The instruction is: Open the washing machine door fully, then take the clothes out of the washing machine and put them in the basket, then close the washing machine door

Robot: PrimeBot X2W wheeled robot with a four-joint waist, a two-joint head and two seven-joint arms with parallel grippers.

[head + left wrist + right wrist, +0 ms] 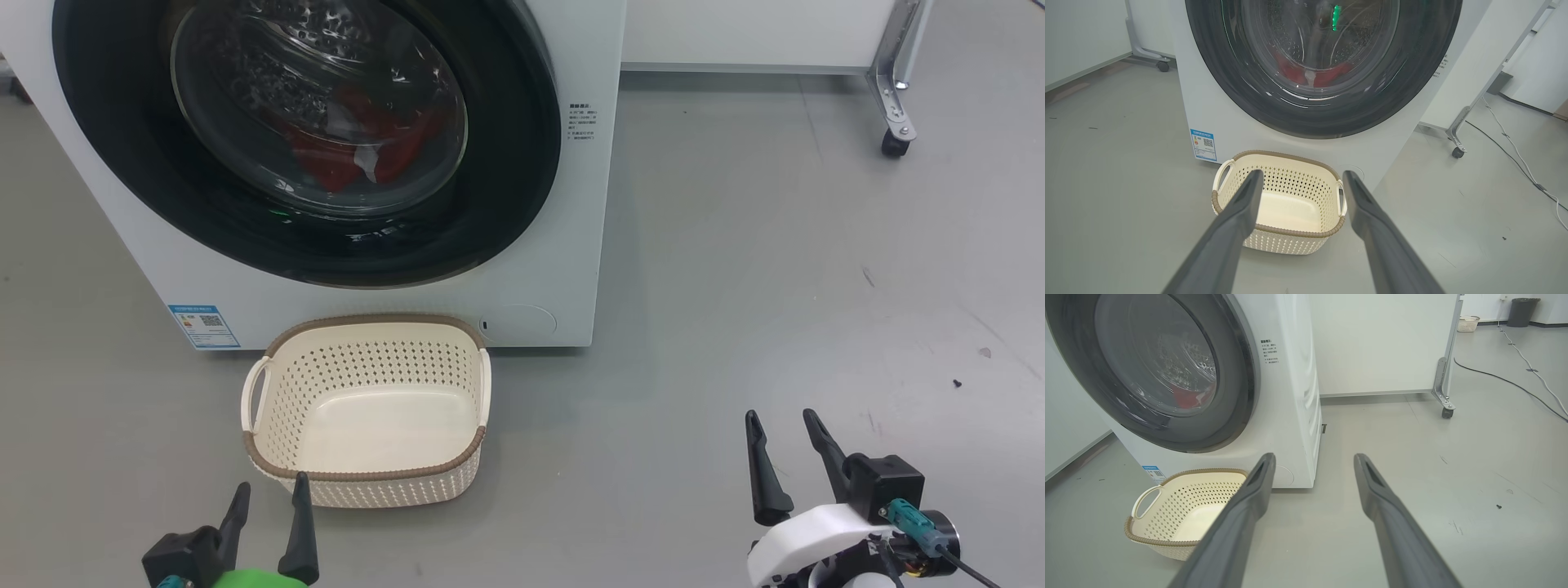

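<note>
The white washing machine (571,269) stands ahead with its black-rimmed round door (506,163) shut. Red clothes (359,147) with a white patch show through the glass, low in the drum. The cream basket (367,331) sits empty on the floor against the machine's front. My left gripper (271,488) is open just in front of the basket's near rim, holding nothing. My right gripper (781,416) is open over bare floor, well right of the basket. The left wrist view looks over the basket (1286,232) at the door (1404,81); the right wrist view shows the door (1241,375) at an angle.
A white panel on a castor frame (894,122) stands behind and right of the machine. Cables (1515,381) run across the floor at the far right. A blue label (204,325) sits on the machine's lower left corner. Grey floor spreads open to the right.
</note>
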